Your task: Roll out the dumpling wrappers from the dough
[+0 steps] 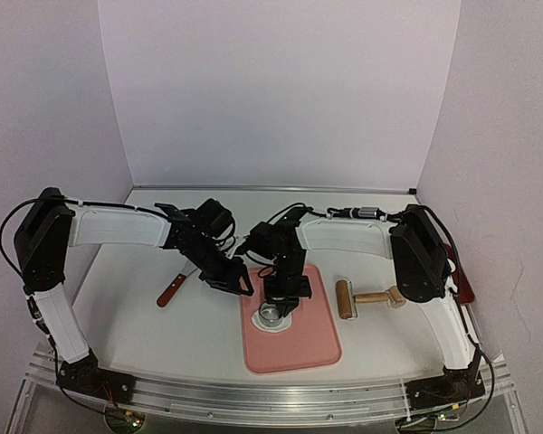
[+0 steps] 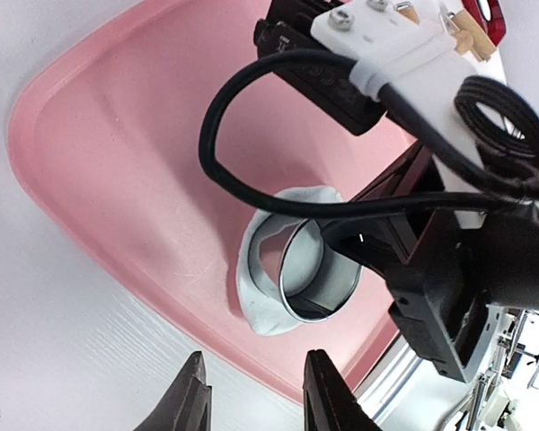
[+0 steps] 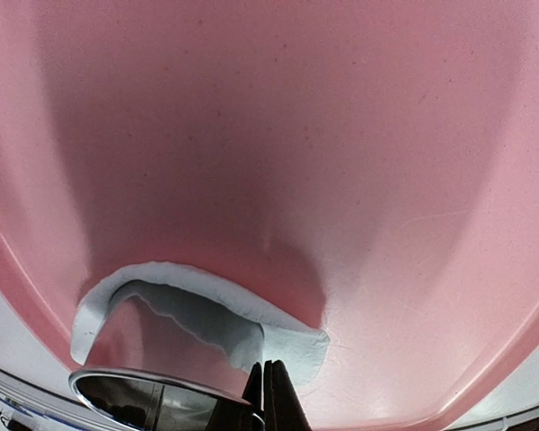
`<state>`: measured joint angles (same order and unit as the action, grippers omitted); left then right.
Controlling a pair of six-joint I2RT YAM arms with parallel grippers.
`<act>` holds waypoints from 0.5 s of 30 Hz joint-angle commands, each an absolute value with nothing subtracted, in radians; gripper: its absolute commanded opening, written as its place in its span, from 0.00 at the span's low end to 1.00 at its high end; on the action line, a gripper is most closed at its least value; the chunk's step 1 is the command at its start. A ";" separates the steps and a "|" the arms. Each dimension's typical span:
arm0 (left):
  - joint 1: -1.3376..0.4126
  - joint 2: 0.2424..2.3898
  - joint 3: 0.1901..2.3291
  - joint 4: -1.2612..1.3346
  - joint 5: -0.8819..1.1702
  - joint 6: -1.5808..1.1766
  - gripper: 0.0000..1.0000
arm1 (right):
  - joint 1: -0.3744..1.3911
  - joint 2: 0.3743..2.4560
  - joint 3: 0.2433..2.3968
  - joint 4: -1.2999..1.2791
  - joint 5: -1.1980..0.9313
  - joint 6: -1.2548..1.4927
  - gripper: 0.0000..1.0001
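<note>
On the pink mat (image 1: 300,351) lies the dough (image 2: 255,301), a thin ragged white sheet with a round hole in it. The metal ring cutter (image 2: 316,280) stands tilted over that hole, one edge lifted off the mat. My right gripper (image 3: 264,384) is shut on the cutter's rim (image 3: 144,384), just above the dough (image 3: 211,301). My left gripper (image 2: 255,384) is open and holds nothing; it hovers over the white table at the mat's left edge (image 2: 117,162), a short way from the dough. The dumpling wrappers are out of view.
A wooden rolling pin (image 1: 362,297) lies right of the mat. A wooden-handled tool (image 1: 172,290) lies on the table to the left. A red object (image 1: 462,271) sits behind the right arm. White walls close in the back and sides.
</note>
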<state>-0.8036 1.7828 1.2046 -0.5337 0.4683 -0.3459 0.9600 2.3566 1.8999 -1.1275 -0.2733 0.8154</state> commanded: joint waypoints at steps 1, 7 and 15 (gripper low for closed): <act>-0.804 1.771 1.153 -0.499 0.464 -0.363 0.32 | 0.961 2.534 1.803 -1.135 -0.180 0.839 0.00; -0.804 1.806 1.123 -0.444 0.505 -0.355 0.32 | 0.963 2.546 1.816 -1.138 -0.183 0.836 0.00; -0.805 1.865 1.116 -0.391 0.551 -0.351 0.34 | 0.962 2.541 1.801 -1.139 -0.180 0.844 0.00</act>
<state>-0.8040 1.8389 1.1233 -0.4475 0.5051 -0.3515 0.9600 2.3615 1.9083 -1.1354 -0.2733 0.8191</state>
